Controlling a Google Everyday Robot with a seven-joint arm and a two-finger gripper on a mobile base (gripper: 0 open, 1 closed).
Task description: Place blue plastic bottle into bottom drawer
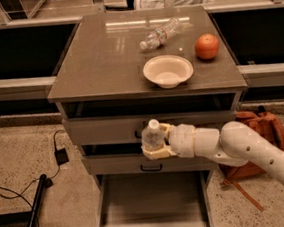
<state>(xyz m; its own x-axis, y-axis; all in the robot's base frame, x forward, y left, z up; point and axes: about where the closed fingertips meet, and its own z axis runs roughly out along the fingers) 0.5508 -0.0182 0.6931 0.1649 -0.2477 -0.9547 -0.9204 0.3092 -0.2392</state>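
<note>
Tool (155,148) pinches the blue plastic bottle (151,135) upright, white cap up, in front of the upper drawers (103,130) and above the bottom drawer (150,202), which stands pulled open. On the table (102,64) sit a white bowl (168,71), an orange (207,46) and a smaller bottle (159,34) lying on its side
</note>
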